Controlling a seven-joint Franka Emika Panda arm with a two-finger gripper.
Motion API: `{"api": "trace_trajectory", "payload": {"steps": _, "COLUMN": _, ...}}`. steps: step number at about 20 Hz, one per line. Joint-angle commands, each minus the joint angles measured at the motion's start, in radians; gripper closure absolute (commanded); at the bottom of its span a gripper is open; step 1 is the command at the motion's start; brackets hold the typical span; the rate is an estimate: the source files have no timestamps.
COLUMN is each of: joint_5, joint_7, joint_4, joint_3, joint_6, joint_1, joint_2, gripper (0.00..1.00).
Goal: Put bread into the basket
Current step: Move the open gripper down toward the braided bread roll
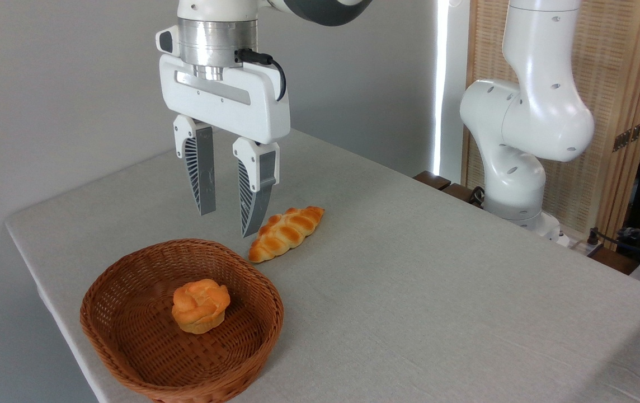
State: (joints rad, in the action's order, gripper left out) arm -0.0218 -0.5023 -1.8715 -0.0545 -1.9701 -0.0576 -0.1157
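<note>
The bread [287,232], a long braided golden-orange loaf, lies on the grey table just past the basket's far right rim. The reddish-brown wicker basket [130,268] sits near the table's front left corner. My gripper [229,223] hangs open above the basket's far edge, its right fingertip [250,224] just left of the loaf's near end. Nothing is between the fingers. A round knotted bun [200,305] rests inside the basket.
The arm's white base [513,184] stands at the table's back right. The grey table [409,291] stretches to the right of the loaf. Its left edge runs close beside the basket. A wooden screen [616,84] and cables are behind the base.
</note>
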Motion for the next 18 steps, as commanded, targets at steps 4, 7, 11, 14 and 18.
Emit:
{"api": "trace_trajectory", "payload": {"steps": 4, "joint_5": -0.01, "joint_7": 0.01, "joint_4": 0.018, "joint_3": -0.028, "joint_6": 0.036, "joint_1": 0.024, "joint_2": -0.005, "gripper": 0.0}}
{"api": "trace_trajectory", "payload": {"steps": 7, "joint_5": 0.035, "joint_7": 0.011, "joint_4": 0.012, "joint_3": -0.025, "joint_6": 0.071, "joint_1": 0.024, "joint_2": -0.002, "gripper": 0.0}}
{"api": "trace_trajectory", "payload": {"steps": 11, "joint_5": 0.063, "joint_7": 0.008, "joint_4": 0.005, "joint_3": -0.034, "joint_6": 0.195, "joint_1": 0.015, "joint_2": -0.004, "gripper": 0.0}}
{"api": "trace_trajectory", "payload": {"steps": 14, "joint_5": 0.065, "joint_7": 0.011, "joint_4": -0.031, "joint_3": -0.033, "joint_6": 0.201, "joint_1": -0.057, "joint_2": 0.002, "gripper": 0.0}}
{"api": "trace_trajectory", "payload": {"steps": 18, "joint_5": 0.129, "joint_7": 0.013, "joint_4": -0.093, "joint_3": -0.033, "joint_6": 0.198, "joint_1": -0.096, "joint_2": -0.002, "gripper": 0.0}}
